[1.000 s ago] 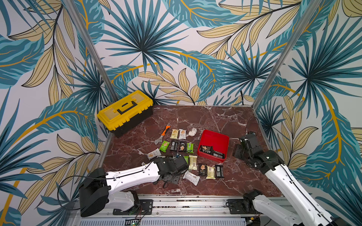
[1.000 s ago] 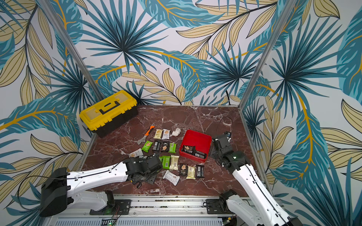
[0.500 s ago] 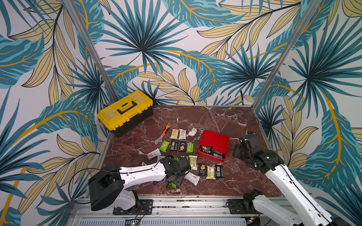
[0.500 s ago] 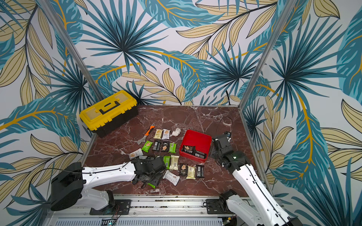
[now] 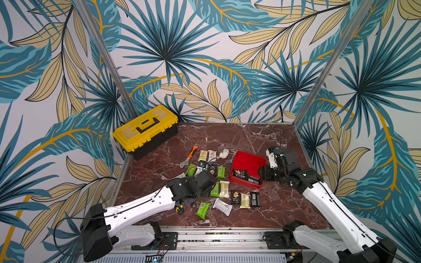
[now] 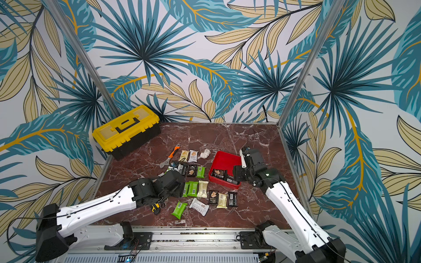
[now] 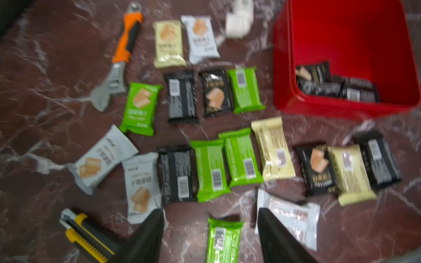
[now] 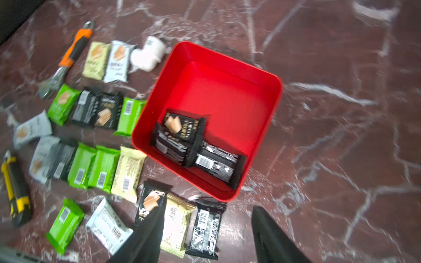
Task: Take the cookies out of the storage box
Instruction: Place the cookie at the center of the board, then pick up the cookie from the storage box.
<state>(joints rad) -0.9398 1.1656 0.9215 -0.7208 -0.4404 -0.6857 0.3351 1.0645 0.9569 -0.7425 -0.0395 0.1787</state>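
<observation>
Out on the worktop (image 8: 330, 136), most cookies (image 8: 104, 166) are already laid out; roughly three black packets (image 8: 182, 136) left in the storage box (image 8: 227, 95); left gripper (image 7: 209, 210) and right gripper (image 8: 207, 207) jaws both part open, empty.

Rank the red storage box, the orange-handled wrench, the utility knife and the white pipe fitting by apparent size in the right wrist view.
1. storage box
2. wrench and utility knife: similar length, too alike to rank
3. white pipe fitting
</observation>
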